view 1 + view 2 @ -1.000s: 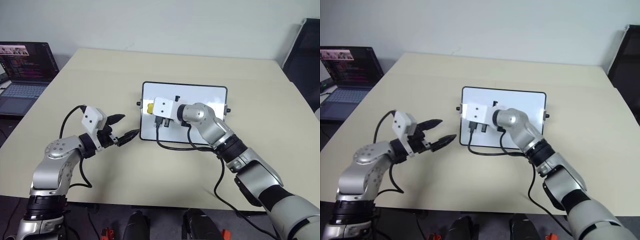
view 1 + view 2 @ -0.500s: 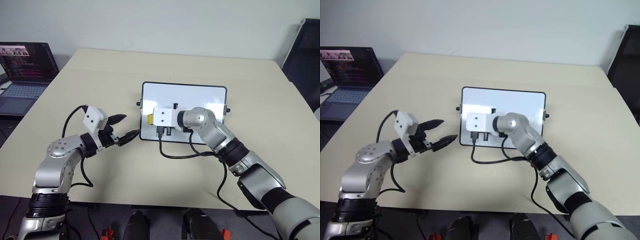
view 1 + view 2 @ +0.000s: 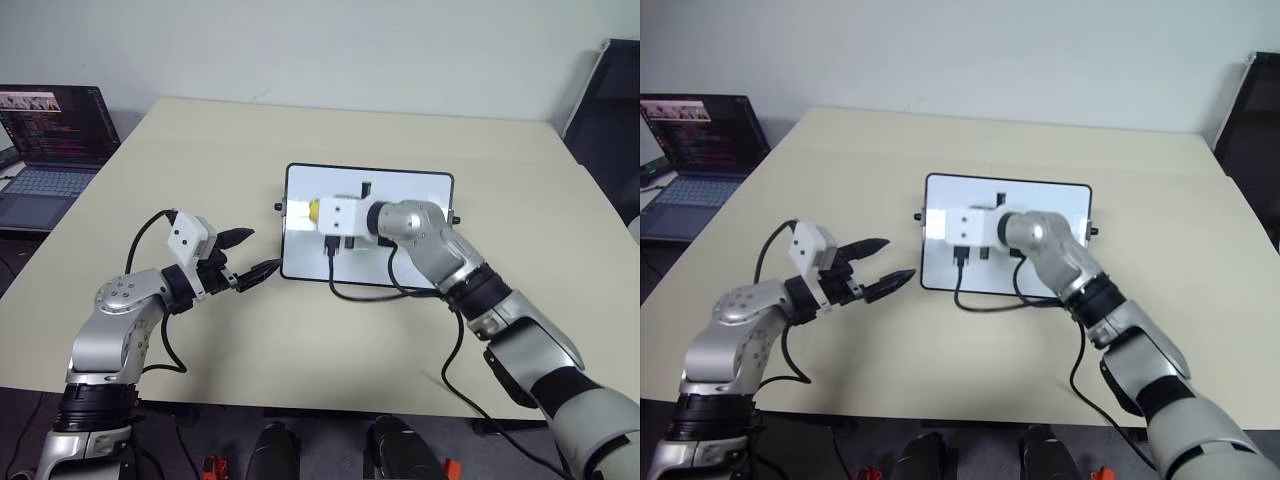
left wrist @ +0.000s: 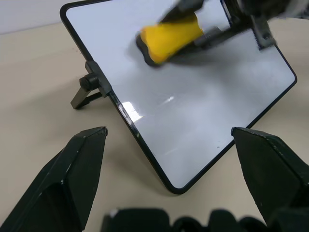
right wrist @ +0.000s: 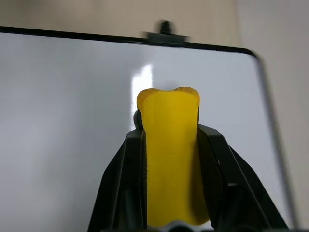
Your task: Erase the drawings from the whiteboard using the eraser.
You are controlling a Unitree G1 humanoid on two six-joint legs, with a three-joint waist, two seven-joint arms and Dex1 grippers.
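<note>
Beige table (image 3: 200, 150) holds the whiteboard (image 3: 420, 185), propped tilted for wiping. On the whiteboard's left part, the right gripper (image 5: 169, 145) clamps the eraser (image 5: 170, 159) against it; no drawings visible. Beside the whiteboard, left gripper (image 3: 250, 255) waits, fingers spread.

The left gripper (image 3: 250, 255) hovers low, black fingers spread, pointing right. The right gripper (image 5: 169, 159) reaches left, fingers clamped on a yellow rectangular eraser block (image 5: 170, 159).

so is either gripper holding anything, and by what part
The right gripper holds the yellow eraser, its fingers clamped on the two long sides, against the whiteboard. The left gripper is open and holds nothing.
</note>
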